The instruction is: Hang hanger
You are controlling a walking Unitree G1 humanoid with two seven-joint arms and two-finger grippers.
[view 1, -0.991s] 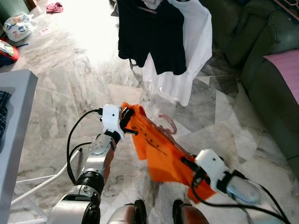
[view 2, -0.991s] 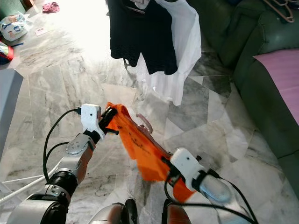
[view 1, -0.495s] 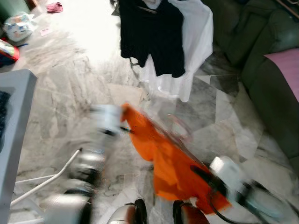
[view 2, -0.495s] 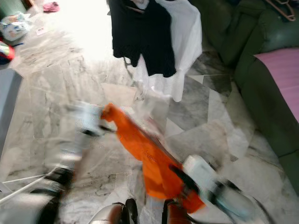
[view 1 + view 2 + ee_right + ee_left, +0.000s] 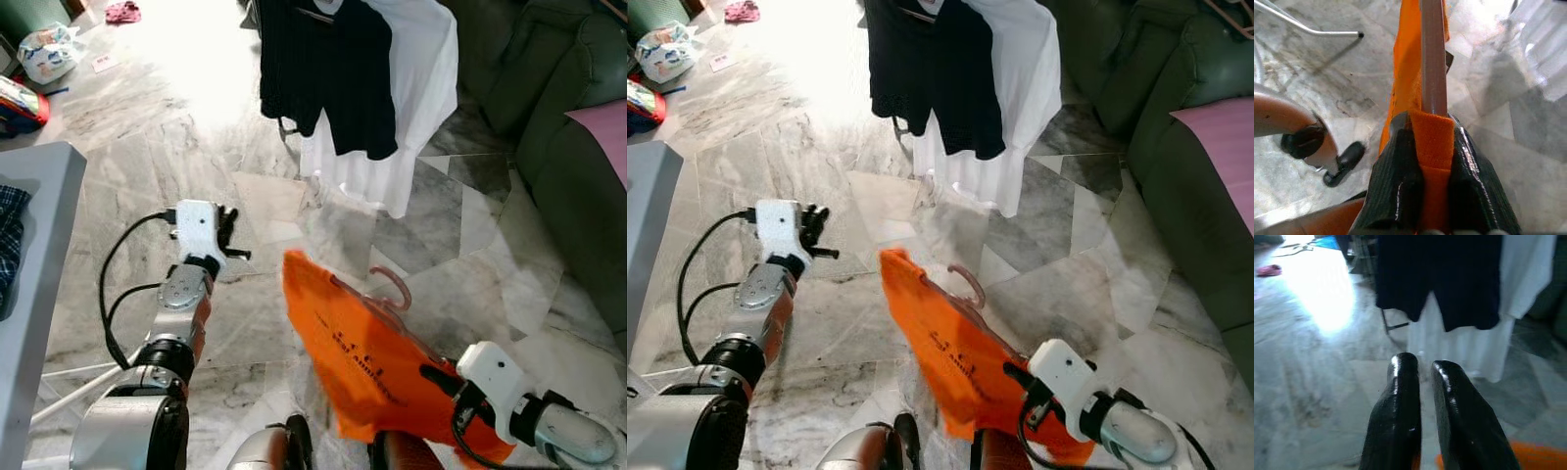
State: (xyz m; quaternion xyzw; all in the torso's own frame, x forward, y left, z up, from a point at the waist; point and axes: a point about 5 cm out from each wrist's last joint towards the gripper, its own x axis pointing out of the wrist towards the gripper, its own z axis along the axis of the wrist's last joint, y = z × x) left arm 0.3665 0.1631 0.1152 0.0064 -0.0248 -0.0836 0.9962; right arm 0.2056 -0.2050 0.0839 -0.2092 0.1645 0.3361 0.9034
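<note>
Fingers [image 5: 1400,181] pinch orange garment [image 5: 362,362] and hanger [image 5: 1433,58].

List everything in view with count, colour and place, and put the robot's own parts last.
Shirt: one, orange, on a hanger, held low in front of the robot.
Hanger: one, pinkish, its hook sticking up out of the orange shirt.
Hanging clothes: one black garment and one white garment, side by side ahead, white one partly behind.
Sofa: one, dark green, far right, with a pink cloth on it.
Table: one, grey, left edge, checked cloth on top.
Bag: one, white printed, on the floor far left.
Floor: grey-white marble.
Left gripper: black fingers close together, holding nothing, raised left of the shirt.
Right gripper: black fingers clamped on the shirt and hanger.
</note>
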